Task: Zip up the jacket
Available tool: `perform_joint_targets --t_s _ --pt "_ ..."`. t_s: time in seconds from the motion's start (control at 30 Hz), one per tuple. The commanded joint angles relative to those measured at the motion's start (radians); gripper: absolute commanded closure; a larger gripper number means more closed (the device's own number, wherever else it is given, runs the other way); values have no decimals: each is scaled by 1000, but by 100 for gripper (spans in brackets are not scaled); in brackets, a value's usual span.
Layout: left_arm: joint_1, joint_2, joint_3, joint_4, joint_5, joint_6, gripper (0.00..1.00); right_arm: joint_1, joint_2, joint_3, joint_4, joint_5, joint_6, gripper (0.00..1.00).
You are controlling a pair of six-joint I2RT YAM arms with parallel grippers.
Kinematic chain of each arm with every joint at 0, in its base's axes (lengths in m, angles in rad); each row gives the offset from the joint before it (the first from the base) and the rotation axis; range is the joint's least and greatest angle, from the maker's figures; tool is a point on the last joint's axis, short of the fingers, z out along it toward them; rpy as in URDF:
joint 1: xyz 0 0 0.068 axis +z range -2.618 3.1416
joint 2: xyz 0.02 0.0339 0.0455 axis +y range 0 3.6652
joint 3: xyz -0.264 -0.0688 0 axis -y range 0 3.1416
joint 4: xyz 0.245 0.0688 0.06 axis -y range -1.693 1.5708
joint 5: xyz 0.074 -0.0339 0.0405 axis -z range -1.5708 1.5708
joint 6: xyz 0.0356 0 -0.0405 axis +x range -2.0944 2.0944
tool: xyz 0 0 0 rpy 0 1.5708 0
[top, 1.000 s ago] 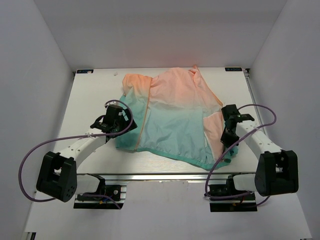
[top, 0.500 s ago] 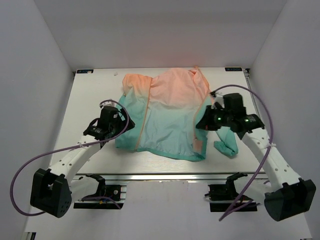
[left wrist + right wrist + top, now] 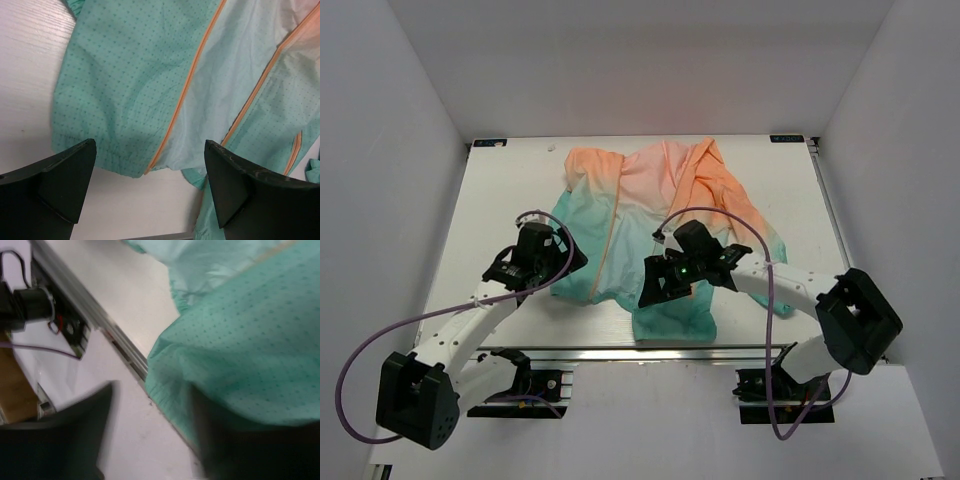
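The jacket (image 3: 660,200) lies flat on the white table, peach at the collar and teal at the hem. Its right front panel is folded over toward the middle, and the teal hem reaches the table's front edge. The orange zipper (image 3: 610,240) runs down the left panel's edge. In the left wrist view one zipper (image 3: 185,95) edge lies beside a second orange edge (image 3: 255,95). My left gripper (image 3: 568,260) hovers open over the left hem (image 3: 115,160), holding nothing. My right gripper (image 3: 650,290) is open at the front hem, with teal cloth (image 3: 250,340) lying below its fingers (image 3: 240,450).
The table's front edge rail (image 3: 115,335) and an arm base with a purple cable (image 3: 35,305) show just beyond the hem. White enclosure walls stand on both sides. Bare tabletop (image 3: 500,190) lies left of the jacket.
My right gripper has swept left across the jacket, pulling the right front panel over the middle, and its jaws have come apart. The left gripper has shifted slightly toward the front.
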Motion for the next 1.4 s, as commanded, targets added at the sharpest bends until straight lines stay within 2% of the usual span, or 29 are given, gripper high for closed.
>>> perform_joint_targets --t_s 0.0,0.2,0.37,0.47,0.63,0.67,0.77,0.9,1.0,1.07,1.2,1.37 --pt "1 10 -8 13 30 -9 2 14 -53 0 -20 111 -11 14" --pt "1 87 1 78 60 7 2 14 -173 -127 -103 229 -1 12" --pt "1 191 11 131 86 22 2 11 -95 -203 -100 278 47 18" --pt "1 233 6 162 125 25 2 -38 -32 -207 -92 330 72 21" --pt "0 320 14 207 131 40 2 -207 25 -188 -71 405 23 23" --pt "1 334 14 223 129 40 2 -273 35 -169 -65 402 -18 23" --pt "1 404 35 242 131 50 2 -369 103 -99 -26 421 -91 22" --pt "1 480 83 244 111 60 2 -445 225 40 11 474 -195 20" --pt "0 495 127 214 106 77 2 -496 264 163 -50 532 -208 20" --pt "0 472 135 201 106 85 2 -496 235 193 -100 586 -241 20" --pt "0 383 95 196 135 92 2 -436 36 185 -169 638 -296 18" --pt "-6 238 40 172 159 94 2 -222 -119 118 -248 674 -332 16"
